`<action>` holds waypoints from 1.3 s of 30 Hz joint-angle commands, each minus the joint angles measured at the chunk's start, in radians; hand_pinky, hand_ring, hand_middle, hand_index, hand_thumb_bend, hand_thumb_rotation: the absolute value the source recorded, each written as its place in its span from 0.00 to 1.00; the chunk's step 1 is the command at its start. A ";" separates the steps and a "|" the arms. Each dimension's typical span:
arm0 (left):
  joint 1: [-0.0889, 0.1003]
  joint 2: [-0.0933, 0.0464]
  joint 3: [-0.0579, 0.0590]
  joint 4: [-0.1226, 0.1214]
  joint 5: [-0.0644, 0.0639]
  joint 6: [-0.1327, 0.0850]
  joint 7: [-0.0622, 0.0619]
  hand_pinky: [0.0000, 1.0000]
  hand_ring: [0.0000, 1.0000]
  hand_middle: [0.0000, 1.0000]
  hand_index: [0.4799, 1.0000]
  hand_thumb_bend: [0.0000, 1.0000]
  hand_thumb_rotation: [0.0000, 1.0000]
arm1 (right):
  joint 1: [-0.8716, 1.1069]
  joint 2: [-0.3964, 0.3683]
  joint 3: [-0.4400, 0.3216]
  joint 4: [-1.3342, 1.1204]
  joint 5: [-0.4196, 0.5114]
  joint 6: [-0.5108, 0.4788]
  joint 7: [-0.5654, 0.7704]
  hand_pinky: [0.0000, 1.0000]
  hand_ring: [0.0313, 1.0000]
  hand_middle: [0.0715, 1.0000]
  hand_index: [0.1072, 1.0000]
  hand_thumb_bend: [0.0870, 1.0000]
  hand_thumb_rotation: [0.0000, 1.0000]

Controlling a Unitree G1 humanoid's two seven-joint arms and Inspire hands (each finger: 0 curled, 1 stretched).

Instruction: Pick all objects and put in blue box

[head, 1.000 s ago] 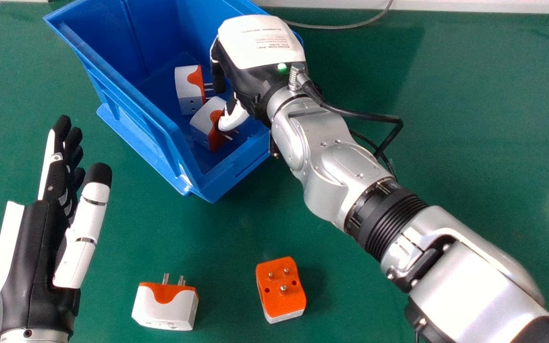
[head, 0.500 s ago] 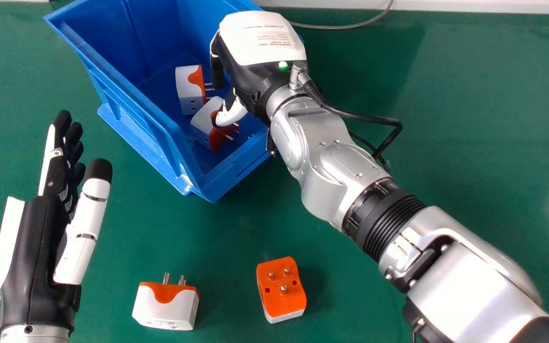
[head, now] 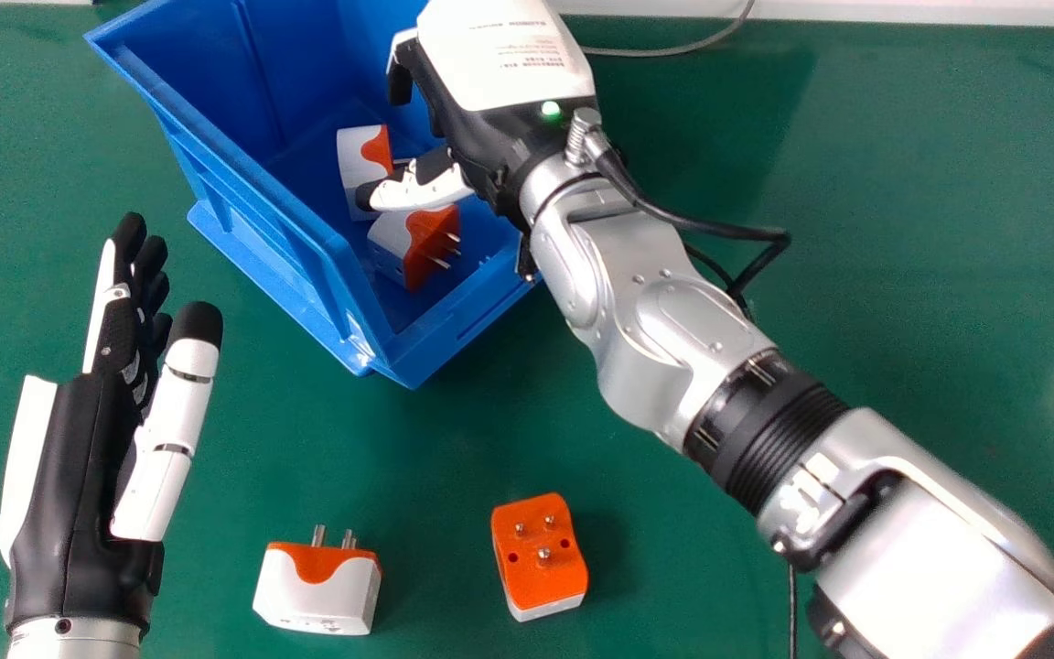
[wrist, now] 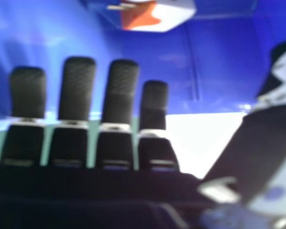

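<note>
In the head view my right hand (head: 500, 91) is over the right side of the blue box (head: 335, 265), its fingers loosely extended and its thumb stretched out above the plugs. Right hand view: the open hand (wrist: 117, 95) holds nothing, and a white and orange plug (wrist: 167, 15) lies beyond it in the box. Inside the box are two such plugs, one farther back (head: 362, 156) and one nearer (head: 413, 243). On the table stand a white plug with orange top (head: 318, 590) and an orange-faced plug (head: 541, 554), pins upward. My left hand (head: 79, 467) is open at the left.
The green table (head: 902, 210) extends around the box. A thin grey cable (head: 673, 51) runs along the back edge by a white strip (head: 856, 11). My right forearm crosses the right half of the table, with a black cable (head: 719, 231) looping off its wrist.
The right hand has risen slightly toward the back of the box, and its fingers and thumb have spread out. The nearer plug in the box is more exposed. The left hand has shifted slightly right.
</note>
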 commanded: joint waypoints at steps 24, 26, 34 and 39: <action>0.034 0.000 0.010 0.008 -0.007 -0.064 0.003 1.00 1.00 1.00 1.00 0.45 0.89 | 0.469 -0.248 -0.051 -0.962 -0.176 0.068 0.300 0.54 0.66 0.69 0.71 0.36 0.44; 0.041 -0.002 0.009 0.000 -0.003 -0.061 0.007 1.00 1.00 1.00 1.00 0.45 0.89 | 0.516 -0.257 -0.059 -1.030 -0.192 0.073 0.329 0.55 0.67 0.69 0.71 0.35 0.43; 0.060 -0.010 -0.001 -0.012 0.013 -0.065 0.014 1.00 1.00 0.99 1.00 0.45 0.88 | 0.766 -0.281 -0.119 -1.249 -0.178 -0.007 0.300 0.56 0.69 0.72 0.74 0.30 0.42; 0.067 -0.020 -0.012 -0.010 0.028 -0.087 0.023 1.00 1.00 0.99 1.00 0.45 0.88 | 0.971 -0.304 -0.189 -1.342 -0.082 -0.128 0.219 0.57 0.70 0.74 0.75 0.29 0.39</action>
